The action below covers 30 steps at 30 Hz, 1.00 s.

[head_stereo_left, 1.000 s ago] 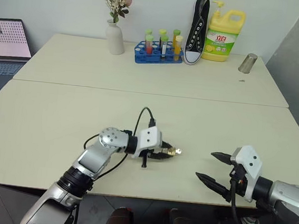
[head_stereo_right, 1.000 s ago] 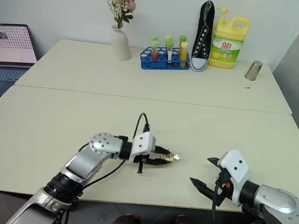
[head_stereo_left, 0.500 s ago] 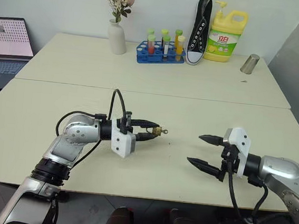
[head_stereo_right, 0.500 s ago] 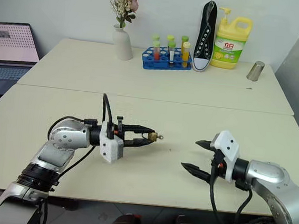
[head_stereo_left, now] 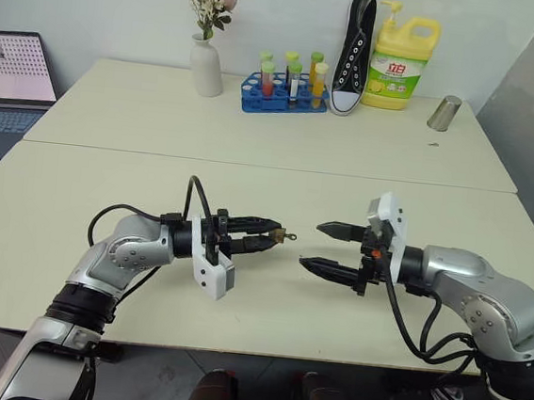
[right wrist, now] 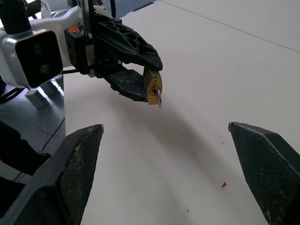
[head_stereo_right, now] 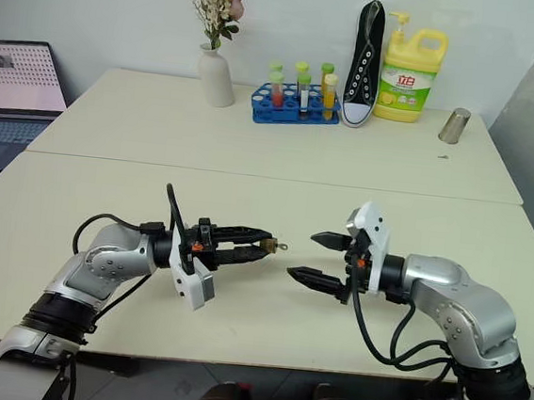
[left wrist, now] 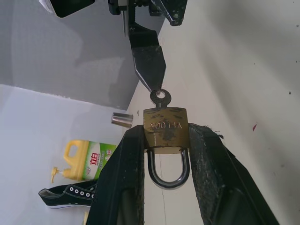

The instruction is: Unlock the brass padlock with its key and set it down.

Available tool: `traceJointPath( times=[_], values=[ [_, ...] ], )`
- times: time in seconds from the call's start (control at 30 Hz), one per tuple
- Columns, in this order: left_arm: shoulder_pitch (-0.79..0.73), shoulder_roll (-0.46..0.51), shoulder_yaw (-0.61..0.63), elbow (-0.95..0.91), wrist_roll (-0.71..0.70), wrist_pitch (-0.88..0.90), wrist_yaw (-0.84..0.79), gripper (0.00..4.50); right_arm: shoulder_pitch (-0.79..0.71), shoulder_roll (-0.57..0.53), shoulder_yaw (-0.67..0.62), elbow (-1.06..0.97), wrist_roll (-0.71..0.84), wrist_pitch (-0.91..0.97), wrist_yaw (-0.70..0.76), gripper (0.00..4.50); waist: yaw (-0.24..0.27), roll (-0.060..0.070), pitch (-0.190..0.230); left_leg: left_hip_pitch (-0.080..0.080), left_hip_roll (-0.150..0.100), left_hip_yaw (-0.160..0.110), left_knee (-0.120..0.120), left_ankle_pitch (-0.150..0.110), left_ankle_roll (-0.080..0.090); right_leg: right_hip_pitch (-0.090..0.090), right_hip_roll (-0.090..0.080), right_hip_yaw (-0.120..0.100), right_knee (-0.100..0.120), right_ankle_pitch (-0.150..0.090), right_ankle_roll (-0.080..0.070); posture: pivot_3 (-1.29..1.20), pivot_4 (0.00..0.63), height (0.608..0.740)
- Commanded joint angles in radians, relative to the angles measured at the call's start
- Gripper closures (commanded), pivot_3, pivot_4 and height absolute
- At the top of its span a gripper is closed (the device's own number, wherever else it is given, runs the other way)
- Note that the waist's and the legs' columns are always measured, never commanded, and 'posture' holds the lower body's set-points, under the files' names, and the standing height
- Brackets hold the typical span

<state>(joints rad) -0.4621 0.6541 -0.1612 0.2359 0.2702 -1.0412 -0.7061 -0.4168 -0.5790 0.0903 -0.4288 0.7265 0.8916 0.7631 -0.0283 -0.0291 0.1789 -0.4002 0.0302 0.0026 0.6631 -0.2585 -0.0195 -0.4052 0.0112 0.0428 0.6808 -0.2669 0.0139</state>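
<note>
Left gripper (head_stereo_left: 268, 236) pinching the brass padlock (head_stereo_left: 280, 234), right gripper (head_stereo_left: 324, 247) spread wide open facing it.

Padlock sits mid-frame, held up off the table (head_stereo_left: 254, 142), squeezed between the two black fingers (left wrist: 123, 178) with its shackle pointing back between them and the key (left wrist: 160, 97) sticking out the front. Right claw's just to the right of it, tips close but not touching.

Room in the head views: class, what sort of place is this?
Probably a lab or office test room: two pale tables pushed together, an open laptop at the side, and an odd row of props, a test-tube rack, a sneaker and a detergent jug.
</note>
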Motion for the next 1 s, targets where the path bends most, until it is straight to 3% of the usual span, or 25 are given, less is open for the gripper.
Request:
traceJointPath(
  times=[0.03, 0.33, 0.43, 0.77, 1.0],
  values=[
    [-0.002, 0.012, -0.007, -0.035, -0.004, -0.022, 0.036, 3.54, -0.051, 0.034, 0.017, 0.011, 0.018, 0.017, -0.001, 0.0, 0.0, 0.0, 0.0, 0.0, 0.0, 0.0, 0.0, 0.0, 0.0, 0.0, 0.0, 0.0, 0.0, 0.0, 0.0, 0.0, 0.15, 0.74],
    [-0.001, 0.025, -0.032, -0.043, -0.004, -0.014, 0.06, 3.54, -0.088, 0.083, 0.017, 0.052, 0.034, 0.066, 0.002, 0.0, 0.0, 0.0, 0.0, 0.0, 0.0, 0.0, 0.0, 0.0, 0.0, 0.0, -0.004, -0.001, 0.0, 0.0, 0.0, 0.0, 0.15, 0.74],
    [-0.001, 0.027, -0.036, -0.046, -0.003, -0.01, 0.064, 3.54, -0.088, 0.09, 0.013, 0.06, 0.039, 0.075, 0.001, 0.64, 0.0, 0.0, 0.0, 0.0, 0.0, 0.0, 0.0, 0.0, 0.0, 0.0, -0.004, -0.001, 0.0, 0.0, 0.0, 0.0, 0.15, 0.74],
    [0.0, 0.024, -0.041, -0.057, 0.003, 0.012, 0.066, 3.54, -0.095, 0.082, 0.002, 0.069, 0.048, 0.087, 0.014, 4.48, 0.0, 0.0, 0.0, 0.0, 0.0, 0.0, 0.0, 0.0, 0.0, 0.0, -0.004, -0.002, 0.0, 0.0, 0.0, 0.0, 0.15, 0.74],
    [-0.006, 0.027, -0.049, -0.053, 0.011, 0.018, 0.072, 3.54, -0.105, 0.078, -0.001, 0.073, 0.06, 0.099, 0.027, 4.5, 0.0, 0.0, 0.0, 0.0, 0.0, 0.0, 0.0, 0.0, 0.0, 0.0, -0.004, -0.001, 0.0, 0.0, 0.0, 0.0, 0.15, 0.74]
  ],
)
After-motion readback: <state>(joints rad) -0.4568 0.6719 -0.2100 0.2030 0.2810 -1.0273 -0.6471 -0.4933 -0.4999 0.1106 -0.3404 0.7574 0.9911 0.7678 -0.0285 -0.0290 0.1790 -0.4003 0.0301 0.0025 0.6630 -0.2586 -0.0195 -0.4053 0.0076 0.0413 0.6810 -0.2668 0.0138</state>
